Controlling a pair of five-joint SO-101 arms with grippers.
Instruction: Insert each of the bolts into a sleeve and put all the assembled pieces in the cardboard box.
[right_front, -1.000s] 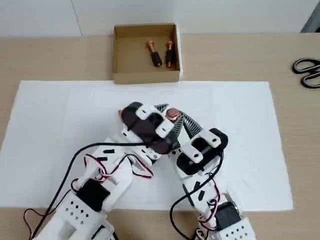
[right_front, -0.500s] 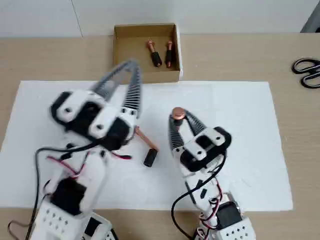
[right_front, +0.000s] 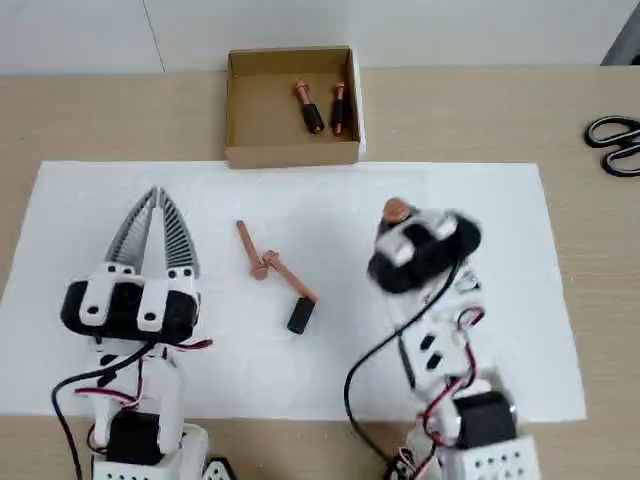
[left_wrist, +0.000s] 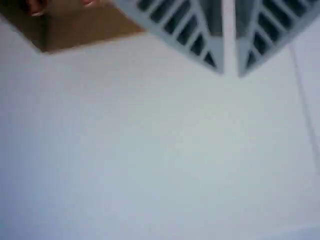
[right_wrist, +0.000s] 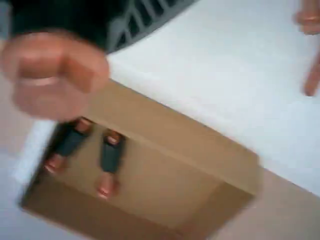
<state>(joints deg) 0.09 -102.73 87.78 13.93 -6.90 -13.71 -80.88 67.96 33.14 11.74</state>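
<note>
Right gripper (right_front: 400, 222) clamped on copper-headed bolt (right_front: 396, 210) | cardboard box (right_front: 290, 153) at its 11 o'clock, nearer my right arm | left gripper (right_front: 158, 196) fingers together, empty | loose bolt (right_front: 247, 246), sleeve (right_front: 301, 316) on paper between arms

A light wooden table (right_front: 450, 110) fills most of the high view, with a large white sheet (right_front: 500, 190) spread flat across it. Behind its far edge stands a plain white wall (right_front: 400, 30), evenly lit. Black-handled scissors (right_front: 615, 145) lie on the bare wood, beside the sheet's far corner.
</note>
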